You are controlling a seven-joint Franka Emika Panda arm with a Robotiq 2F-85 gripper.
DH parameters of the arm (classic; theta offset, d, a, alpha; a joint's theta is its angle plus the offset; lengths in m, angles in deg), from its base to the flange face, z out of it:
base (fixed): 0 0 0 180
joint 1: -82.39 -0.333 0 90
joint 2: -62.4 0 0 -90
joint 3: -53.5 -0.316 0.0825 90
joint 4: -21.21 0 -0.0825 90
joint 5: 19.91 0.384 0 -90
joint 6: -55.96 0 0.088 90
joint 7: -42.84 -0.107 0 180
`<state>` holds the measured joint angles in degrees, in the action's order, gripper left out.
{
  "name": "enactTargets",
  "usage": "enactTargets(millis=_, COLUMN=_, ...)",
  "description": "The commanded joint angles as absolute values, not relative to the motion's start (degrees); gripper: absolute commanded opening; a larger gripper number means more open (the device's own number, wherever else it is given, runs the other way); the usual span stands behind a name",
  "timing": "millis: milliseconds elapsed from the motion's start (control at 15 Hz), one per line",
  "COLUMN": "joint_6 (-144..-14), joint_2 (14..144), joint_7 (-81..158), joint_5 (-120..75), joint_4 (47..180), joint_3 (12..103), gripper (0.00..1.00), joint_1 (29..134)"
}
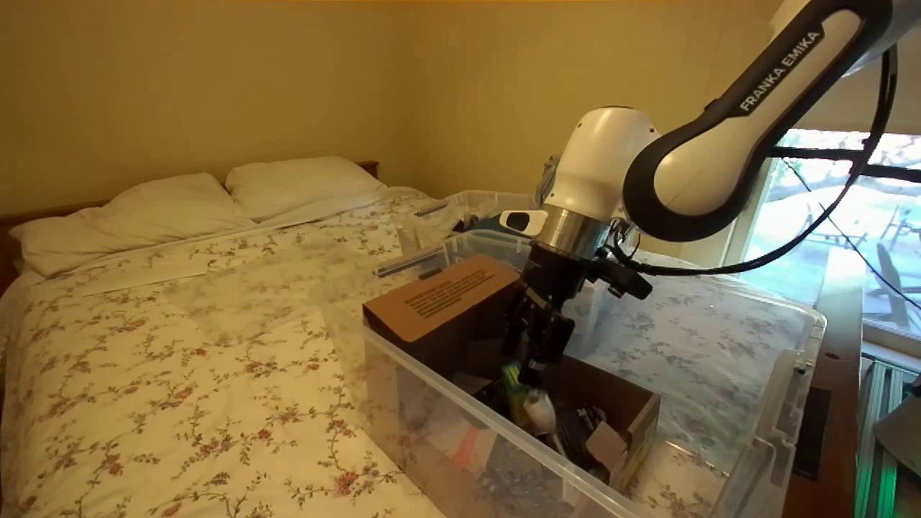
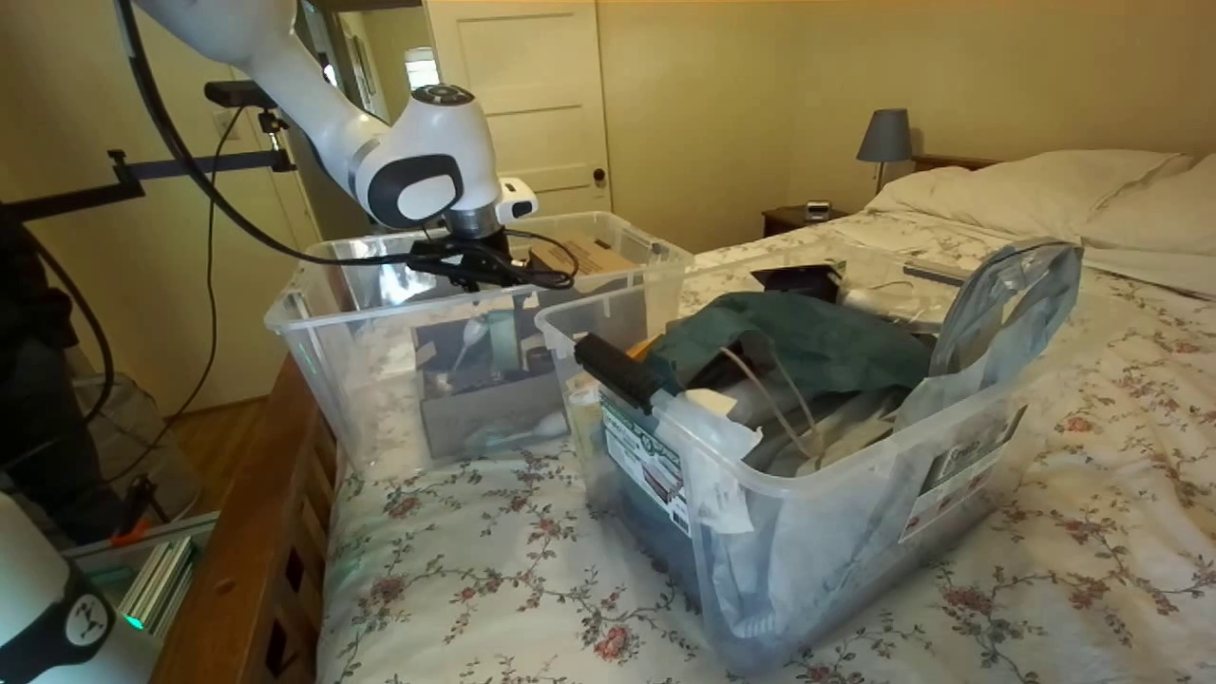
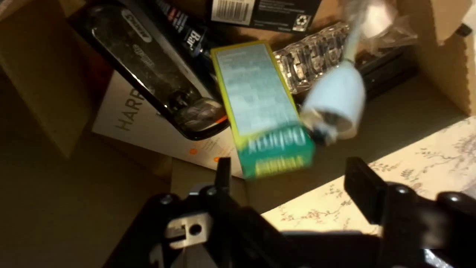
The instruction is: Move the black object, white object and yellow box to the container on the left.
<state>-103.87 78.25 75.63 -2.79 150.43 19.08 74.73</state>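
In the wrist view my gripper (image 3: pixel 290 178) stands open, its black fingers wide apart. The yellow box (image 3: pixel 256 89), green at its near end, leans beyond the fingertips, apart from both and slightly blurred. Beside it rests a white object (image 3: pixel 336 96), bell-shaped on a thin stem. Several black things lie around them, including a glossy black case (image 3: pixel 148 63); which is the black object I cannot tell. All sit in a cardboard box inside the clear container on the left (image 2: pixel 313 328). In an exterior view my gripper (image 1: pixel 523 365) reaches down into it, just above the yellow box (image 1: pixel 515 396).
A second clear bin (image 2: pixel 807 480) stands close by, holding a green bag (image 2: pixel 807 337) and other goods. The raised cardboard flap (image 1: pixel 446 298) is right beside my gripper. The wooden footboard (image 2: pixel 237 570) edges the flowered bed (image 2: pixel 494 608).
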Motion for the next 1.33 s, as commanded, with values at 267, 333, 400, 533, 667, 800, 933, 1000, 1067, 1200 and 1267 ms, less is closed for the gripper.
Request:
enactTargets(millis=267, joint_6=-110.0, joint_2=65.46, joint_7=73.59, joint_5=2.66, joint_4=154.68, joint_3=16.89, gripper=1.0, joint_1=77.89)
enactTargets(millis=333, joint_6=-110.42, joint_2=62.24, joint_7=71.37, joint_5=1.28, joint_4=155.82, joint_3=17.87, gripper=1.0, joint_1=77.85)
enactTargets(millis=400, joint_6=-110.53, joint_2=59.75, joint_7=68.54, joint_5=-1.13, joint_4=156.56, joint_3=19.06, gripper=1.0, joint_1=77.9)
enactTargets(millis=533, joint_6=-108.99, joint_2=53.36, joint_7=64.11, joint_5=-3.44, joint_4=157.95, joint_3=20.74, gripper=1.0, joint_1=79.09)
enactTargets(millis=667, joint_6=-106.25, joint_2=47.71, joint_7=61.07, joint_5=-6.62, joint_4=158.14, joint_3=22.27, gripper=1.0, joint_1=82.09)
enactTargets(millis=800, joint_6=-104.54, joint_2=47.71, joint_7=54.63, joint_5=-17.55, joint_4=155.32, joint_3=30.57, gripper=1.0, joint_1=80.08)
enactTargets(millis=933, joint_6=-101.76, joint_2=47.96, joint_7=50.38, joint_5=-24.33, joint_4=151.3, joint_3=26.72, gripper=1.0, joint_1=89.7)
enactTargets(millis=1000, joint_6=-100.66, joint_2=48.92, joint_7=46.88, joint_5=-28.64, joint_4=148.67, joint_3=25.48, gripper=1.0, joint_1=93.47)
enactTargets(millis=1067, joint_6=-99.48, joint_2=49.8, joint_7=42.74, joint_5=-33.61, joint_4=146.22, joint_3=23.89, gripper=1.0, joint_1=97.16)
enactTargets(millis=1200, joint_6=-95.6, joint_2=52.24, joint_7=36.13, joint_5=-41.59, joint_4=141.44, joint_3=20.55, gripper=1.0, joint_1=102.08)
enactTargets(millis=1267, joint_6=-98.99, joint_2=49.85, joint_7=40.02, joint_5=-38.75, joint_4=146.68, joint_3=30.01, gripper=1.0, joint_1=92.29)
